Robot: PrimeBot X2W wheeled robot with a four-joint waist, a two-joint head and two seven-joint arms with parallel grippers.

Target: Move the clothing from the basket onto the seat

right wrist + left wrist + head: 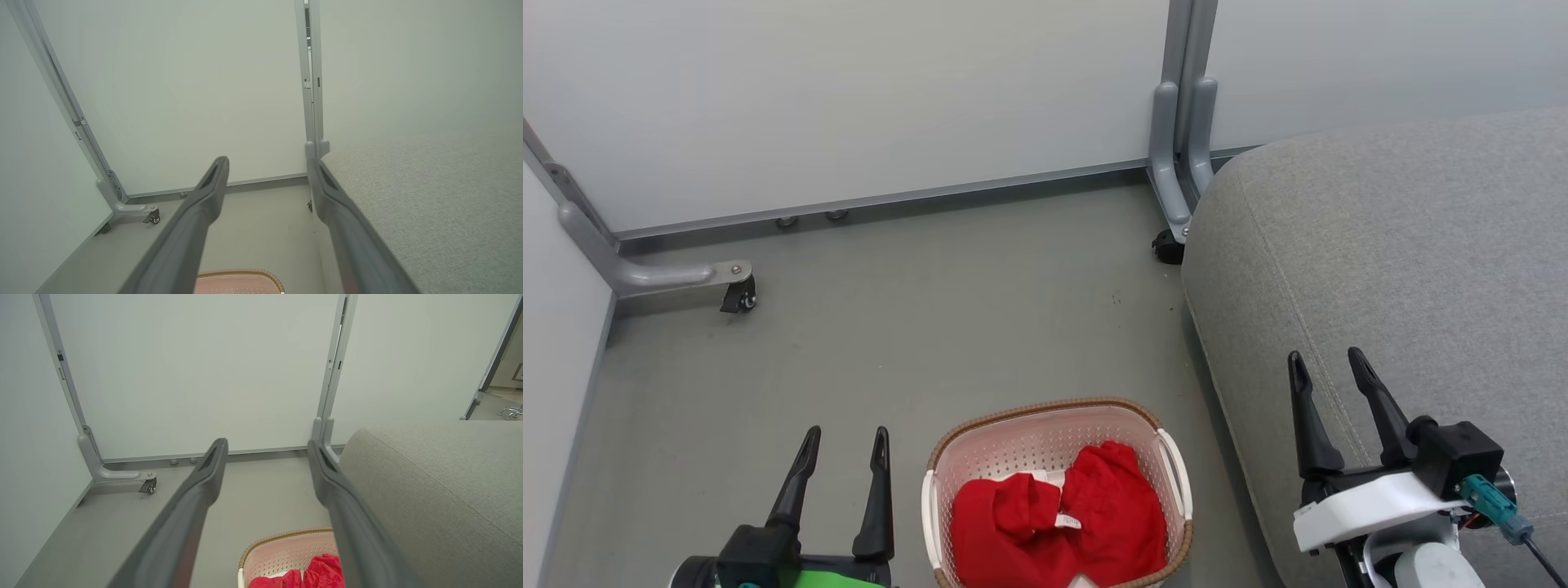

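Head view — nothing held on either side.
My left gripper [847,433] hangs over the floor [931,327], jaws apart; just right of it, the basket [1013,457] holds the crumpled red clothing [1111,506]; my right gripper [1325,357] — likewise spread — hovers by the edge of the grey seat [1405,245].

Surroundings: pale grey-white flat partition panels [849,98] standing on a smooth grey floor [931,343].
Panels joined at a vertical grey metal post [1186,49] and edged below by a grey metal bottom rail [931,196]. Left-hand L-shaped grey metal foot [670,276] resting on a small black caster [740,299]. Curved grey metal foot [1172,188] at the post, ending in a second black caster [1166,247]. Two small round studs [809,218] under the rail. A few dark specks [1116,300] on the floor. From the left wrist, a narrow opening [504,396] past the far right panel edge, contents too small to identify.
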